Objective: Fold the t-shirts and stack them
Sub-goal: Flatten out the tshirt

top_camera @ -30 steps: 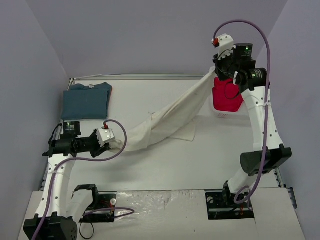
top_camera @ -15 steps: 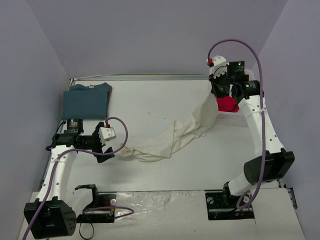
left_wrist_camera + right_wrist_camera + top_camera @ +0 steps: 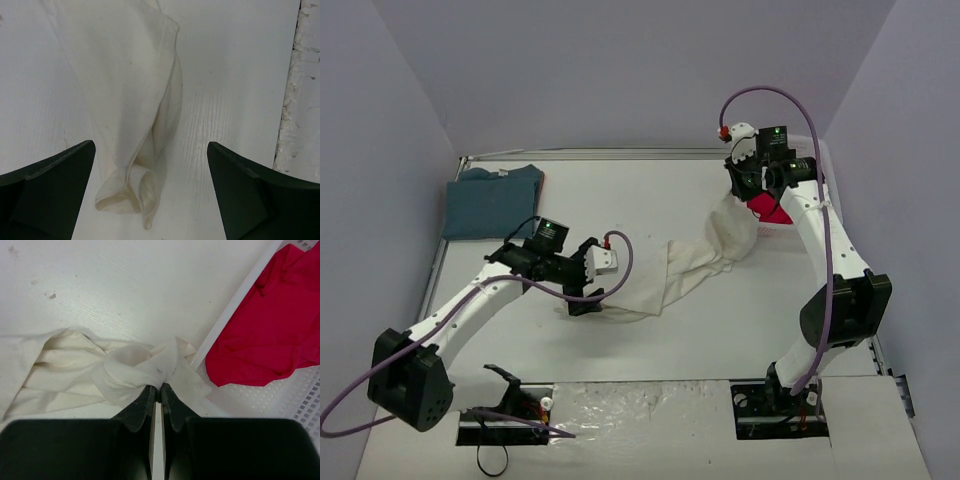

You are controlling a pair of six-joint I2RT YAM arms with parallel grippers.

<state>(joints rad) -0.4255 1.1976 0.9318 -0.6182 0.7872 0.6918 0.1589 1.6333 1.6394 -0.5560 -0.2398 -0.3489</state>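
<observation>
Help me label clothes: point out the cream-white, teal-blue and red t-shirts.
cream-white t-shirt (image 3: 695,262), top view, bunched middle.
teal-blue t-shirt (image 3: 492,205), top view, centre of folded cloth.
red t-shirt (image 3: 265,335), right wrist view, crumpled middle.

Overhead looks down; close wrist views share cream t-shirt (image 3: 130,100).

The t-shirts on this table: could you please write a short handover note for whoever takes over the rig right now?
Left gripper: jaws open over the near end of the cream t-shirt, holding nothing.
Right gripper: jaws shut on its far end, beside the basket.
Done: teal t-shirt lies folded at the far left corner.
To do: cream t-shirt lies bunched across the table, unfolded; red t-shirt is crumpled in the basket; no stack yet.
</observation>
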